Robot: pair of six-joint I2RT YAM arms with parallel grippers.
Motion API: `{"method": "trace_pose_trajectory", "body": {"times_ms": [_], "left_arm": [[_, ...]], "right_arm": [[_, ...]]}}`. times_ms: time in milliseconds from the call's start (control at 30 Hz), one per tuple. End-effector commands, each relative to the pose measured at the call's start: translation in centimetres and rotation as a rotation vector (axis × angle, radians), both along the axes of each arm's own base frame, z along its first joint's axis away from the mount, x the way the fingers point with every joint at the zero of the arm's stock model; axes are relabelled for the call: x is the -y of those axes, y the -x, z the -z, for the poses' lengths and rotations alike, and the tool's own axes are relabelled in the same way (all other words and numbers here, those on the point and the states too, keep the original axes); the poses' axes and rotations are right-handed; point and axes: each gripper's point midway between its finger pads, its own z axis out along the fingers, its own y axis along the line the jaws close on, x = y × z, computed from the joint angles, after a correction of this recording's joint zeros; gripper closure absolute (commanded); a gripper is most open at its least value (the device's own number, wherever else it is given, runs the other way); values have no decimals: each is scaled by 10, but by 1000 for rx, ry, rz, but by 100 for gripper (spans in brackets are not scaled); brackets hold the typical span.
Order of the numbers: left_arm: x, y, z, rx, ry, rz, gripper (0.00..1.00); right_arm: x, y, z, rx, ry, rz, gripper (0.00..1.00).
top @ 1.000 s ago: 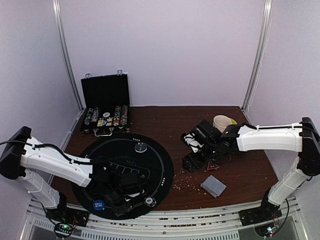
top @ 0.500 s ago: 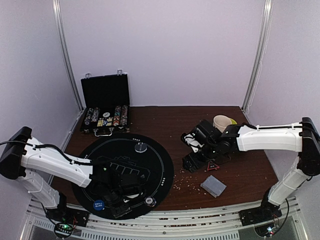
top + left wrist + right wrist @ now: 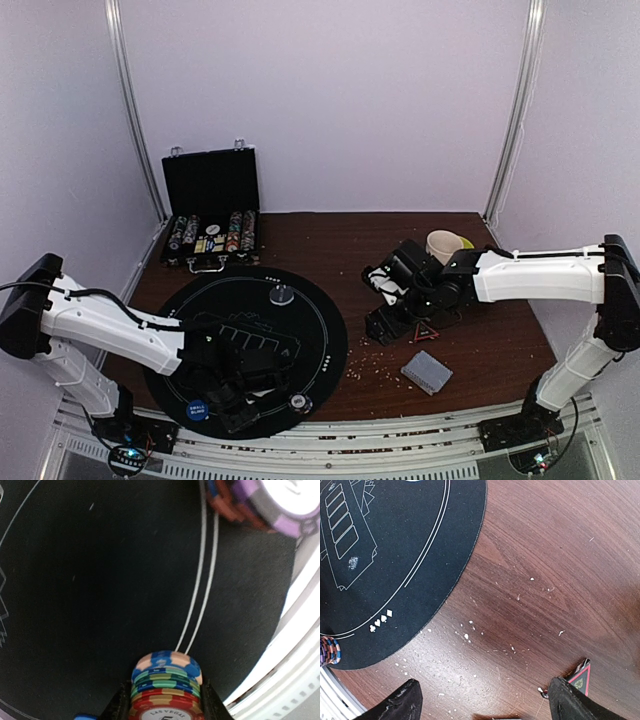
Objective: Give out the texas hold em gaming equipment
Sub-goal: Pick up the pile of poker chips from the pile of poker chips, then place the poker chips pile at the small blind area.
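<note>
Looking down from above, I see a round black mat (image 3: 315, 320) on the left part of the brown table (image 3: 330, 235). The left claw (image 3: 164, 696) is low at the mat's 6 o'clock. Its two fingers (image 3: 119, 705) press tight on both sides of a chip stack (image 3: 166, 672) with blue, green and red chips, standing on the mat. A second stack (image 3: 298, 402) with purple and orange chips stands apart at the mat's 5 o'clock. A blue disc (image 3: 197, 408) lies at 7 o'clock and a grey disc (image 3: 282, 295) at 1 o'clock.

The right claw (image 3: 487, 702) hangs over bare wood just off the mat's 3 o'clock edge. Its fingers are wide apart with nothing in them. The deck (image 3: 427, 372) lies at the table's 4 o'clock. The open case (image 3: 210, 215) is at 11 o'clock and the mug (image 3: 445, 245) at 2 o'clock.
</note>
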Motion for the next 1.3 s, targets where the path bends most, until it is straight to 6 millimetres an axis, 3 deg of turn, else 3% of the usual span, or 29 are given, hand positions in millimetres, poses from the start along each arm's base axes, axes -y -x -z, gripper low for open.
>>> {"method": "trace_pose_trajectory", "body": {"times_ms": [0, 200, 367, 667, 767, 1033, 1167, 1267], "left_arm": [[-31, 8, -6, -32, -59, -114, 100], [-59, 12, -9, -30, -121, -198, 100], [-48, 8, -13, -15, -80, -186, 100], [-61, -5, 1, 31, -142, -168, 100], [-53, -9, 1, 41, -113, -157, 100], [-41, -3, -1, -7, -63, -93, 49], [-38, -6, -11, 13, -48, -63, 37], [-15, -6, -24, 3, 34, -20, 30]], "right_arm": [[2, -3, 1, -1, 17, -8, 10], [0, -4, 7, -11, 29, -20, 11], [-1, -3, 9, -20, 27, -22, 11], [1, 0, 10, -27, 25, -22, 11], [2, 2, 11, -31, 27, -20, 11], [5, 4, 10, -35, 28, -18, 11], [4, 4, 10, -37, 23, -20, 11], [3, 5, 10, -41, 20, -21, 11]]}}
